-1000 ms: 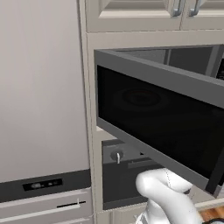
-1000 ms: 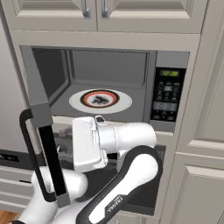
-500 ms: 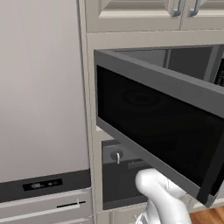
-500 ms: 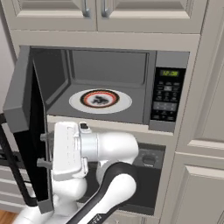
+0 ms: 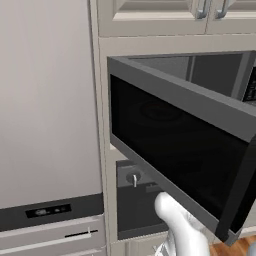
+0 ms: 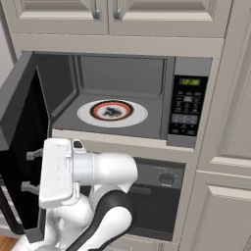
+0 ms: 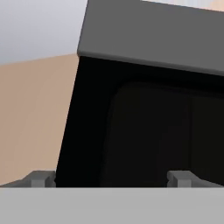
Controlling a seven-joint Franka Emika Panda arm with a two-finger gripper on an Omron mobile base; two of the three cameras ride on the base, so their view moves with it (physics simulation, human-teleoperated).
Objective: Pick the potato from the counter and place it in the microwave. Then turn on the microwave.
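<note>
No potato sits on the white ringed plate point(image 6: 139, 116) inside the dark grey microwave point(image 6: 191, 105). The two-finger gripper point(image 7: 116, 177), jaws wide apart and holding nothing, faces its open black glass door point(image 5: 185, 155).

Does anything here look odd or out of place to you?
Nothing is spilled or broken. The microwave door hangs wide open, with the open fingers against its inner face. Nothing sits on the plate inside.
</note>
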